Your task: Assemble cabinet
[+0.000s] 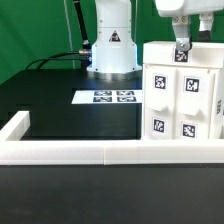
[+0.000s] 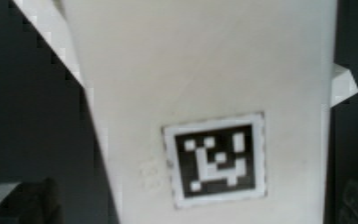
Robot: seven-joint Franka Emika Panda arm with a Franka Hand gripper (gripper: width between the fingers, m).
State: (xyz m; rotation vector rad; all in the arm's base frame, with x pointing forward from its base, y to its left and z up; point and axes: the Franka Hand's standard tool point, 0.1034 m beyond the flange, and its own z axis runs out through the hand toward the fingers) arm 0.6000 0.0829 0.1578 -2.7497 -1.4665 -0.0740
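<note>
Claw (image 1: pixel 181 52) atop boxy matte white cabinet (image 1: pixel 185 95).

Setting: robotics laboratory test bench. Evidence: a black matte table (image 1: pixel 60 105) bordered by a low white rim wall (image 1: pixel 70 151) along its near edge and the exterior view's left; a white robot arm base (image 1: pixel 110 45) bearing a triangular warning label, mounted at the table's far edge, with black cables (image 1: pixel 60 57) trailing from it; the marker board (image 1: pixel 108 97) lying flat on the table, printed with four black-and-white tags; the white cabinet (image 1: pixel 185 95) carrying similar square tags, one seen close in the wrist view (image 2: pixel 215 155); a green backdrop (image 1: pixel 35 30) behind the bench.
</note>
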